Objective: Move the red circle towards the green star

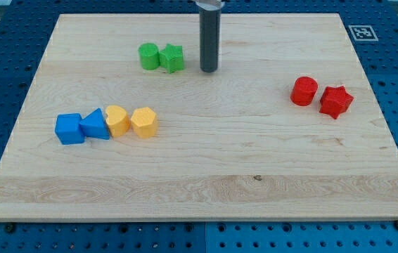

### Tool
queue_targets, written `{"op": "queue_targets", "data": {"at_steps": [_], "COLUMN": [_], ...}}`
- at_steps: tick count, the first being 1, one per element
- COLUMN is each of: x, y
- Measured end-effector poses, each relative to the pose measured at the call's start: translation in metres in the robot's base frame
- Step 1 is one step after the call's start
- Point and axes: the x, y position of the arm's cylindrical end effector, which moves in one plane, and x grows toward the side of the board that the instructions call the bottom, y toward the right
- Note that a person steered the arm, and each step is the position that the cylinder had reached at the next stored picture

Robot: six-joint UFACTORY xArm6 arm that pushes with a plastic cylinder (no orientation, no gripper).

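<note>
Barely begun: red circle [304, 91] sits well apart from green star [172, 57]; my tip [209, 70], no gripper, stands beside the star.

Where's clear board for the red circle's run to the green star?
Bare wood spans from the red circle leftward to my tip, which stands just right of the green star. The bottom strip is bare too. Crowded: the blue-yellow row at left.

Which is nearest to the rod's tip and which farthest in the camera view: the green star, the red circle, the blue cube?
From my tip:
1. green star, just to the view's left
2. red circle, toward the view's right
3. blue cube, lower left, farthest
</note>
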Motion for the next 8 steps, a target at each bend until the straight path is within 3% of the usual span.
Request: {"op": "queue_targets", "data": {"at_steps": [1,5,8], "x": [0.05,0.068,0.076], "y": [0.025,0.057,0.116]}}
